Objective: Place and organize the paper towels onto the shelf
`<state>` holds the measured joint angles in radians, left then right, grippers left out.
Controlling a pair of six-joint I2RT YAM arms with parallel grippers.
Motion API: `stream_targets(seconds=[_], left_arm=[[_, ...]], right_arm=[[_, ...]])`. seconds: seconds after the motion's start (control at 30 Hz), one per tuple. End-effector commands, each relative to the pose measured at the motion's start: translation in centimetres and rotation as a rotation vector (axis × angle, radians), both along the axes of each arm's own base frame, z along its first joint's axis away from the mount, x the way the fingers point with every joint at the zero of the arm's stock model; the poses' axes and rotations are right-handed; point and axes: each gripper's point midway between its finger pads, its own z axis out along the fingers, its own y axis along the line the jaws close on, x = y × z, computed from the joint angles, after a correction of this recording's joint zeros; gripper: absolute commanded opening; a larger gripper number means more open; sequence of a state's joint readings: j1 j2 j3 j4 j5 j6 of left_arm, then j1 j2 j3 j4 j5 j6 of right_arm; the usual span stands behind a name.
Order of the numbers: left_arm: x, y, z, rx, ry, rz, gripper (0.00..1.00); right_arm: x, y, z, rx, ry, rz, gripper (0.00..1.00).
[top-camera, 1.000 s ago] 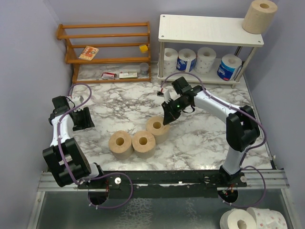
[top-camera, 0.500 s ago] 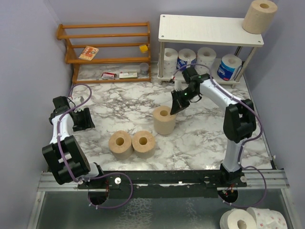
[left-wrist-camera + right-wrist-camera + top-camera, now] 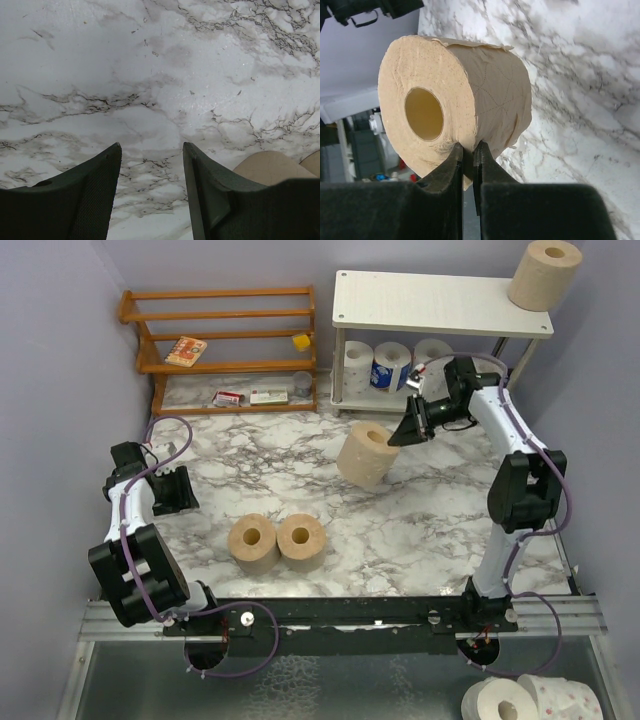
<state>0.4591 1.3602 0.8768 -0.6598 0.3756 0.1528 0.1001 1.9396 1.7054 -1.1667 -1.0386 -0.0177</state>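
Your right hand (image 3: 468, 150), pinched on the tan roll (image 3: 364, 456), has carried it off the worktop (image 3: 420, 530) toward the shelf (image 3: 440, 302); placement likely next. Left hand (image 3: 151, 148) apart, empty.

Your left arm (image 3: 128, 502) is folded back close to its base, elbow low, forearm angled forward. The left claw (image 3: 151, 146) points downward, jaws partly apart, nothing between them. Your right arm (image 3: 505, 430) is stretched far forward, its first link upright and its forearm reaching up and over to the left. The right claw (image 3: 468, 146) has its jaws almost together (only a thin slit), pinched on the wall of a tan roll (image 3: 470, 95), which sits tilted at the claw tip.
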Motion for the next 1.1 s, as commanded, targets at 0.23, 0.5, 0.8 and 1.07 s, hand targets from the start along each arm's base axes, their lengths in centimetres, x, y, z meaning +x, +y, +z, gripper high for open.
stream_targets(seconds=[0.23,0.5,0.8,1.07], left_arm=[[0.7,1.1,0.8,0.030,-0.022,0.017,0.54],[0.6,0.9,0.7,0.022,-0.025,0.014,0.54],[0.6,0.7,0.7,0.007,-0.028,0.001,0.54],[0.6,0.7,1.1,-0.001,-0.050,-0.004,0.55]], right_arm=[[6.2,-1.8,16.2,-0.113,-0.729,-0.072,0.01],[11.0,-5.9,24.3,-0.293,-1.026,-0.350,0.01],[12.3,-9.3,32.3,-0.084,-1.139,-0.590,0.01],[13.6,-15.4,33.9,0.026,-1.085,-0.759,0.01]])
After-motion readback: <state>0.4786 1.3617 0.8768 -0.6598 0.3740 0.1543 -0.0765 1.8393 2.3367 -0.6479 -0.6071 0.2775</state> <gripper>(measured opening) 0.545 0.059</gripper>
